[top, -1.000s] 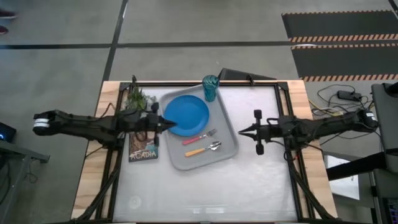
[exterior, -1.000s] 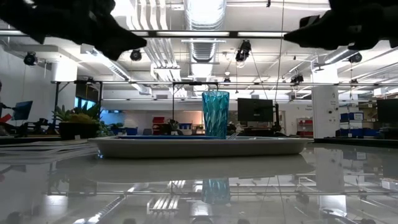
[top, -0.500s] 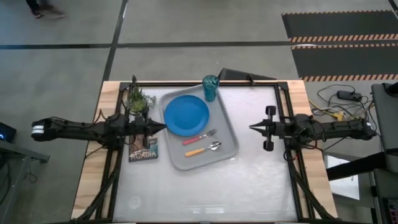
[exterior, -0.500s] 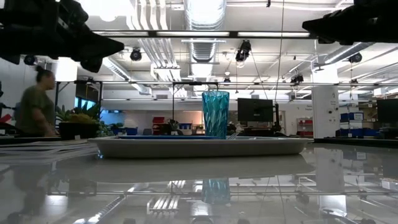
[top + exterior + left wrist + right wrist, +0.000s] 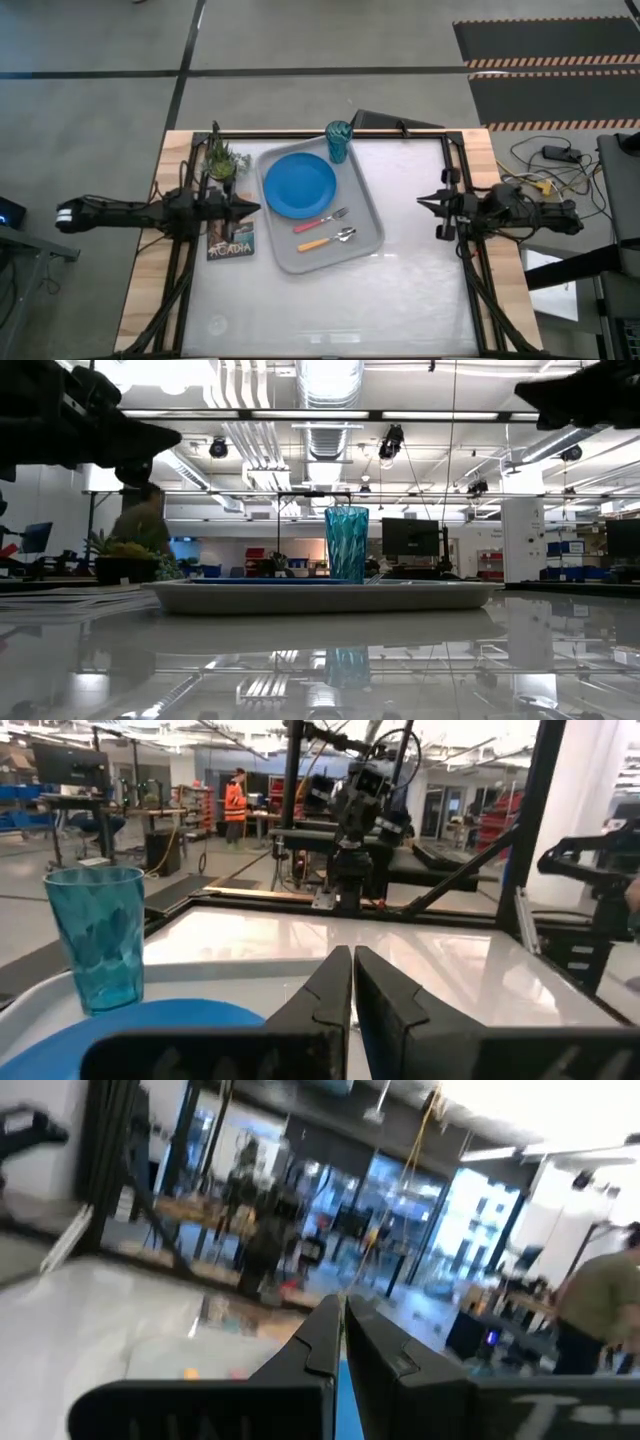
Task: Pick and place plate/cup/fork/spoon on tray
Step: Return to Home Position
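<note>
The light grey tray [image 5: 372,222] lies on the table and carries the bright blue plate [image 5: 299,186], the teal cup [image 5: 338,141] standing at its far corner, the pink-handled fork [image 5: 320,219] and the orange-handled spoon [image 5: 326,240]. The cup also shows in the low view [image 5: 346,543] and in the left wrist view [image 5: 97,934]. My left gripper [image 5: 256,209] is shut and empty, above the table left of the tray. My right gripper [image 5: 422,202] is shut and empty, near the table's right edge.
A book with a picture cover [image 5: 231,240] lies left of the tray, and a potted plant [image 5: 222,160] stands beyond it. Black frame rails [image 5: 452,160] run along the table's edges. A person [image 5: 145,535] shows in the room behind.
My left gripper has drawn back toward the table's left edge, off the plate's left rim. My right gripper has drawn back toward the table's right edge. Both stay shut. The things on the tray have kept still.
</note>
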You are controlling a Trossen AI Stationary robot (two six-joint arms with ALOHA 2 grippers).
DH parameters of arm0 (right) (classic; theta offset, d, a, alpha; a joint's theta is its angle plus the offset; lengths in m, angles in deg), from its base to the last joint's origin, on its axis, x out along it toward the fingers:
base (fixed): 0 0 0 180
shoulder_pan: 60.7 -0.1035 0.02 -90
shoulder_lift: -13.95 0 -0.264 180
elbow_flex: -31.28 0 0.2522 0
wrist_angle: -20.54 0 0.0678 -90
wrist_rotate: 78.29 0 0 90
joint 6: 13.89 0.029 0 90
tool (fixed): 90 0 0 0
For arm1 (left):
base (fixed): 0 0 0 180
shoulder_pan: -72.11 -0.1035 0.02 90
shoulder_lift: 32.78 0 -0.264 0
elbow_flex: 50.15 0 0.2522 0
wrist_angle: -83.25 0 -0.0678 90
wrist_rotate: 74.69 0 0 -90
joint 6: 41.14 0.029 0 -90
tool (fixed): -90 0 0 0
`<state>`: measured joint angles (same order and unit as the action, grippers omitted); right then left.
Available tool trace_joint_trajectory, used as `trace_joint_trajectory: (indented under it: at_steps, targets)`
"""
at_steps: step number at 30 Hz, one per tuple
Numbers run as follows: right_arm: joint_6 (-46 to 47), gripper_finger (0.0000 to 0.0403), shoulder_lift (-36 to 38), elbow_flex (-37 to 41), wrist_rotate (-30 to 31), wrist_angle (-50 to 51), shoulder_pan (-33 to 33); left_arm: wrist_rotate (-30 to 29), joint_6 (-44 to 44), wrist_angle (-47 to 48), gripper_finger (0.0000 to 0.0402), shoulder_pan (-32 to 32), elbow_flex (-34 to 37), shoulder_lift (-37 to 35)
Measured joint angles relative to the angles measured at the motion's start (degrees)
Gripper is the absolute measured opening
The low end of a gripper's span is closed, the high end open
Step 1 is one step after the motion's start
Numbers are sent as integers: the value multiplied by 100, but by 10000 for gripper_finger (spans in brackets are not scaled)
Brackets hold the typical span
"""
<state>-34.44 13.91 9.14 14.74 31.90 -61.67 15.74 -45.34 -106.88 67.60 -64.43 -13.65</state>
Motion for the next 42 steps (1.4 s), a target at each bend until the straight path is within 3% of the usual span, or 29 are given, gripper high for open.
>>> trace_joint_trajectory:
  at_steps: [8, 12, 20, 32, 42]
  targets:
    - [117, 9, 3, 390, 3, -3, 0, 291, 1, 93, 0, 3, 4, -103]
    - [44, 9, 3, 769, 14, -542, 3, 294, 3, 91, 0, 2, 7, -33]
    - [-27, 9, -4, 748, 44, -670, 15, 270, 3, 89, 0, 2, 13, 34]
    - [1444, 9, -156, 756, -4, -690, 13, 219, 38, 86, 0, 2, 20, 34]
    - [1412, 9, -199, 756, -5, -686, 13, 218, 29, 86, 0, 2, 24, 34]
